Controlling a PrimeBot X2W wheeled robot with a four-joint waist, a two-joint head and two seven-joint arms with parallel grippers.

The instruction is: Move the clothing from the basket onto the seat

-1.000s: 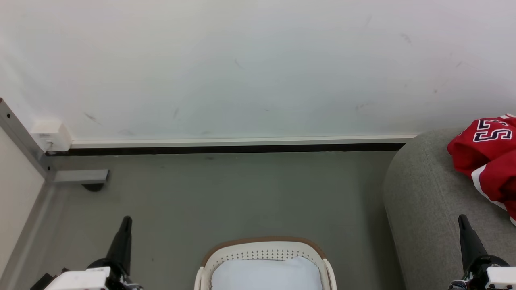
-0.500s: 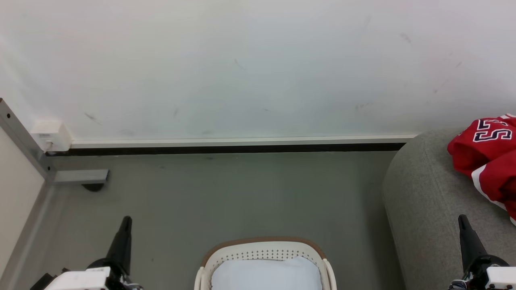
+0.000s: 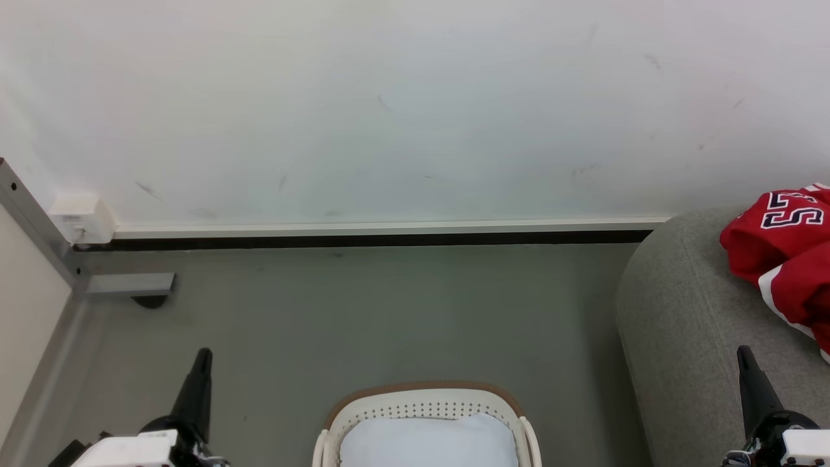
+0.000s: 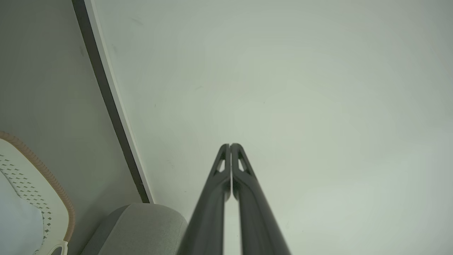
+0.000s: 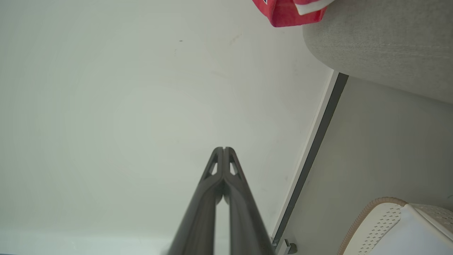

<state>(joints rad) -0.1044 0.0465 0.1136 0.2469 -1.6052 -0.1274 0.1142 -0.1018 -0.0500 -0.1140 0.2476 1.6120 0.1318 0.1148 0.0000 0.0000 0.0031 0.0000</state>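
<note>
**Limp cloth waits in the basket; both tools shut and empty**

A soft red sports garment (image 3: 788,259) with white-striped trim and black-and-white numbers lies crumpled on the large light-grey upholstered seat (image 3: 681,324) at the right. The oval white plastic laundry basket (image 3: 421,391) with a tan-brown rim stands on the grey floor (image 3: 363,311) just in front of the robot. A smooth, pale white fabric (image 3: 428,444) lies inside it. That piece looks light and limp. It will likely sag, drape and trail when lifted, and may catch on the rim. A pinch on a raised fold near its middle, gathering several layers, should hold better than a grab at a thin edge. The left tool (image 3: 202,355) and the right tool (image 3: 744,353) hang either side of the basket, fingers pressed together, holding nothing, well apart from the cloth.
</note>
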